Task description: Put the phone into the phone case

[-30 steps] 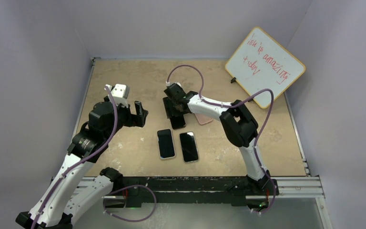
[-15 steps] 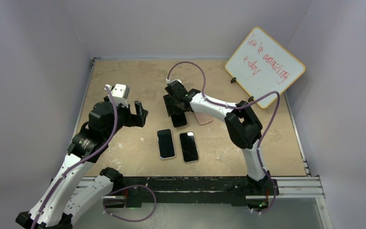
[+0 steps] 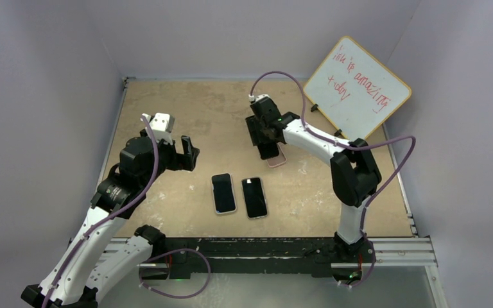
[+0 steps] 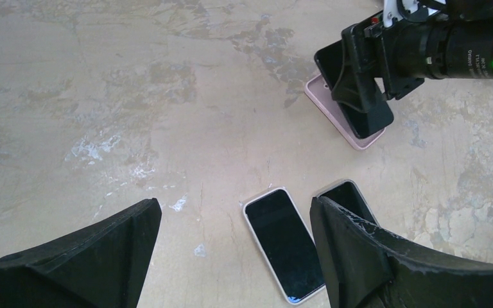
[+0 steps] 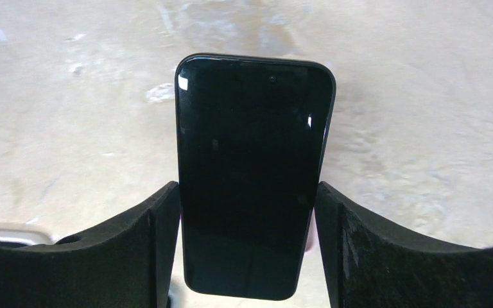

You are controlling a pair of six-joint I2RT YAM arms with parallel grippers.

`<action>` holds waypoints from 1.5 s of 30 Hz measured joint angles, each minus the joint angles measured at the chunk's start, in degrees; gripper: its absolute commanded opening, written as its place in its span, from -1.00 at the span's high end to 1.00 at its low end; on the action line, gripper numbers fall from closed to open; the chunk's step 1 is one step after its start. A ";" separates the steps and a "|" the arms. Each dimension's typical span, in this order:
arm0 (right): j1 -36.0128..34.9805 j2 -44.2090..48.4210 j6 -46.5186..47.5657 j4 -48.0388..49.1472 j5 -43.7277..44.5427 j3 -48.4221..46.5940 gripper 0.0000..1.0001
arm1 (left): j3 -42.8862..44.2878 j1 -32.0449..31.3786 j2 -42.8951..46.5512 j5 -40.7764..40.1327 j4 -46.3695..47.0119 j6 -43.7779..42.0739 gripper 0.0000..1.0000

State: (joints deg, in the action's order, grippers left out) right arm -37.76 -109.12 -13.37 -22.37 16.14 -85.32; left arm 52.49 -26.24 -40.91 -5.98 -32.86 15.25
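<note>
Right wrist: we had the right gripper (image 5: 247, 212) clamped on the black phone (image 5: 253, 173).
Left wrist: phone hung tilted over the pink case (image 4: 343, 125).
Left gripper (image 4: 234, 208): stood wide, empty.

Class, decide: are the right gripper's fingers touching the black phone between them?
Touching. The right wrist view shows the black phone wedged against both fingers of the right gripper.

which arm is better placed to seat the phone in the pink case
Right. The right claw grips the black phone by its long edges over the pink case; the left claw is open, empty and off to the side.
</note>
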 measured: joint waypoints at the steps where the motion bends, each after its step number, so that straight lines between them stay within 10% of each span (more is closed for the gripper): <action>1: 0.68 0.59 0.96 0.61 0.31 0.79 0.45 | 0.00 0.00 0.00 -0.02 0.00 0.00 -0.80; 27: 4.07 -1.51 9.55 10.95 -0.63 10.49 0.24 | 0.00 0.00 -0.76 -0.02 0.00 -0.02 -0.80; 45: 4.20 -1.40 8.20 10.86 -3.37 11.58 -0.62 | 0.00 0.00 -0.81 -0.02 0.00 0.00 -0.80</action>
State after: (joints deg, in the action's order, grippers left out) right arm -33.56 -110.52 -5.17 -11.51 12.78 -73.73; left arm 52.49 -26.24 -41.71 -6.00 -32.86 15.25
